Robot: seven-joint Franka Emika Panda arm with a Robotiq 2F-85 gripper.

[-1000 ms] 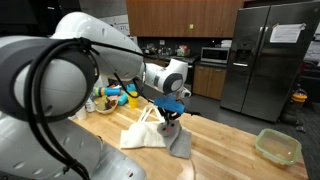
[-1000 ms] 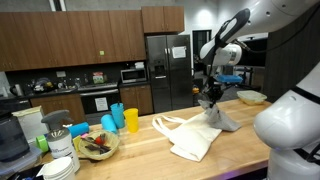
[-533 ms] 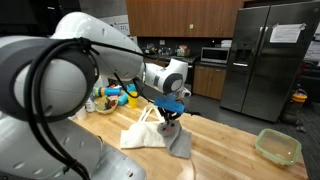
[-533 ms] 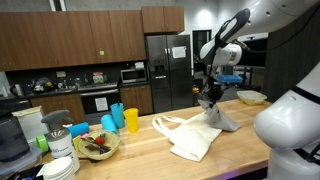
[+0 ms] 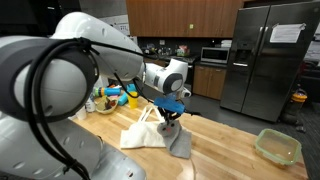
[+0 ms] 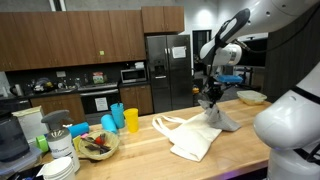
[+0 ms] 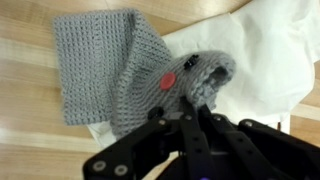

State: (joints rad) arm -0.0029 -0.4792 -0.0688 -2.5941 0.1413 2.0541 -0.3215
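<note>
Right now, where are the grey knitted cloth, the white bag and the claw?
grey knitted cloth (image 7: 95, 60), wrist view, its flat left part
white bag (image 6: 195, 142), in an exterior view, middle of its body
claw (image 7: 190, 98), wrist view, between its fingertips

No visible change to gripper (image 5: 170, 119) or grey cloth (image 5: 180, 143).

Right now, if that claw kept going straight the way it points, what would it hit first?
The claw is shut on the gray knitted cloth, so that comes first. Beneath it lie the white bag and the wooden counter; which one sits directly below is hard to judge.
</note>
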